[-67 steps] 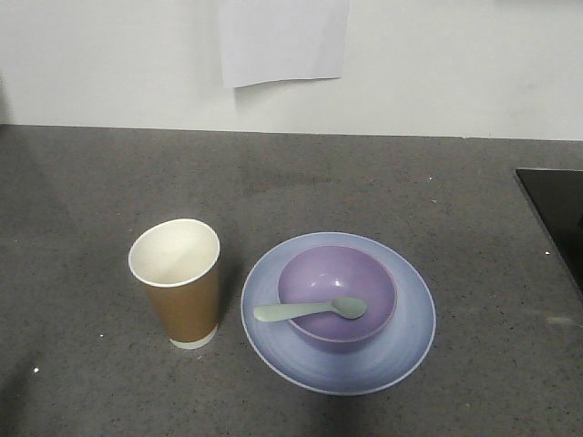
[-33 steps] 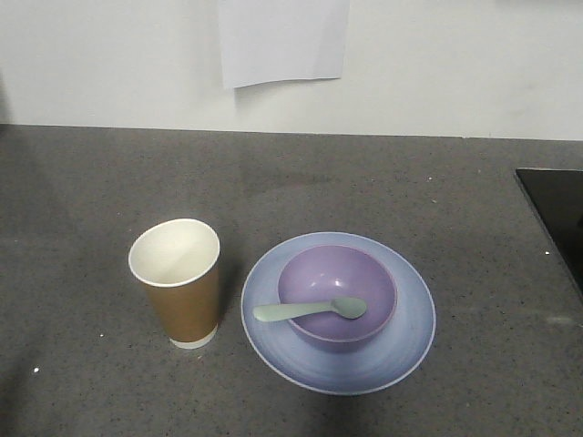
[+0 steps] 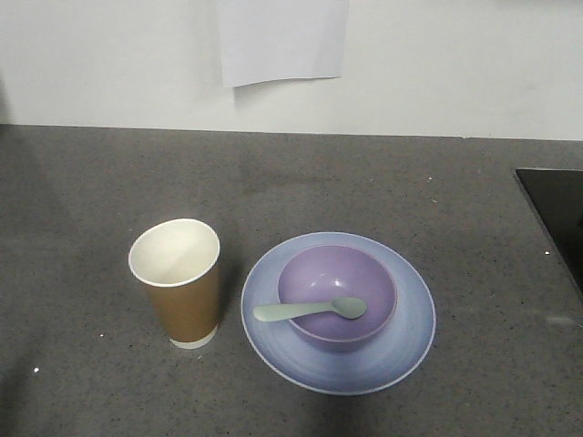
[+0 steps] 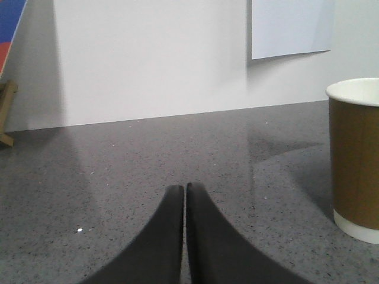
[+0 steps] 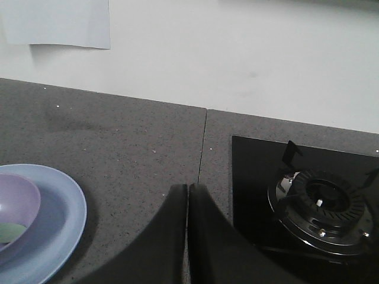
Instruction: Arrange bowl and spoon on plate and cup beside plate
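spoon (image 3: 310,310) in bowl (image 3: 337,294) on plate (image 3: 405,314), cup (image 3: 177,280) left

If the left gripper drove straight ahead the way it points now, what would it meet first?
Probably nothing on the counter: the left gripper, shut and empty, points over bare grey countertop toward the white wall. The cup stands off to its right, seemingly outside that line.

We see hardly any change over the last second: only the spoon (image 3: 309,310) in the bowl (image 3: 337,291) looks very slightly shifted, its scoop toward 3 o'clock, and even that is barely discernible.
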`<state>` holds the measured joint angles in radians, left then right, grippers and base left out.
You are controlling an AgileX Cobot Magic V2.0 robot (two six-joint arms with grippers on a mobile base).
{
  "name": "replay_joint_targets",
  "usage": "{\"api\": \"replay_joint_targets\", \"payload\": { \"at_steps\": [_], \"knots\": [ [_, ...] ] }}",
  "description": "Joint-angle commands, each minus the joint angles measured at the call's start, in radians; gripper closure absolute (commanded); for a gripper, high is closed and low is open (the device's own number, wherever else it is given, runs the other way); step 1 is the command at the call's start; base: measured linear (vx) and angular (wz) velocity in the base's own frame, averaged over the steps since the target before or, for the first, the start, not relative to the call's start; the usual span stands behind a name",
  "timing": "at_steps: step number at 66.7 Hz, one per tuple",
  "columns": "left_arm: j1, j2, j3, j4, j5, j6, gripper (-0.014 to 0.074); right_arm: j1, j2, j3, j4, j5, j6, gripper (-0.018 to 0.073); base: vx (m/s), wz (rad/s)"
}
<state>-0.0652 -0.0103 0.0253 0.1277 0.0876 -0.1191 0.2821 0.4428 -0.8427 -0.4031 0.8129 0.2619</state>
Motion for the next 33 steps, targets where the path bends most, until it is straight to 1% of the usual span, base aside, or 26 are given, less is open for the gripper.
{"api": "replay_joint_targets", "payload": {
  "at_steps": [1,18,23,28,33],
  "knots": [
    [0.0,0.006,-0.007,-0.001,-0.069,-0.01,0.0604,0.001,0.018,-0.02,-0.023,-0.064,0.0,0.0566,0.0,0.0],
    [0.0,0.006,-0.007,-0.001,-0.069,-0.01,0.0604,0.0,0.012,-0.003,-0.015,-0.076,0.0,0.0566,0.0,0.0],
    [0.0,0.006,-0.007,-0.001,-0.069,-0.01,0.0604,-0.001,-0.005,0.044,0.007,-0.105,0.0,0.0566,0.0,0.0],
    [0.0,0.006,-0.007,-0.001,-0.069,-0.01,0.0604,-0.001,-0.038,0.125,0.052,-0.144,-0.004,0.0566,0.0,0.0],
    [0.0,0.006,-0.007,-0.001,-0.069,-0.01,0.0604,-0.001,-0.073,0.212,0.056,-0.199,-0.007,0.0566,0.0,0.0]
  ]
}}
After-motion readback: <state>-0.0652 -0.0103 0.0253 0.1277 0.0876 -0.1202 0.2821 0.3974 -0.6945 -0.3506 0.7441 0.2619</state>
